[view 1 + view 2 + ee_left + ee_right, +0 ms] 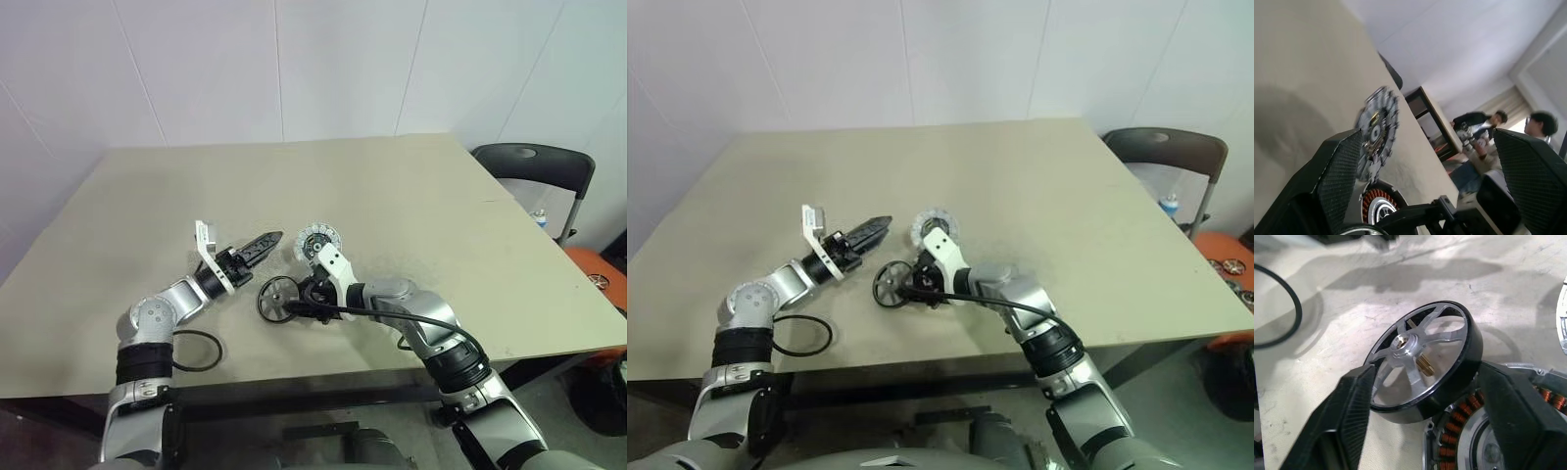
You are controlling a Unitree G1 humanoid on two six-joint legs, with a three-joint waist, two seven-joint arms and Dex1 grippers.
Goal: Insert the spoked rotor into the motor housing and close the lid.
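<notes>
Our right pincer (1420, 396) straddles the spoked rotor (1422, 360), seemingly gripping it, tilted against the motor housing (1488, 440); our left pincer (257, 248) gapes wide.

Spoked rotor (1420, 364): glossy black rim, brushed-metal spokes.

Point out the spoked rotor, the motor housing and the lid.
spoked rotor (1422, 363), right wrist view, on a silvery spoke.
motor housing (1462, 428), right wrist view, on the coppery windings.
lid (317, 239), left eye view, on its segmented face.
</notes>
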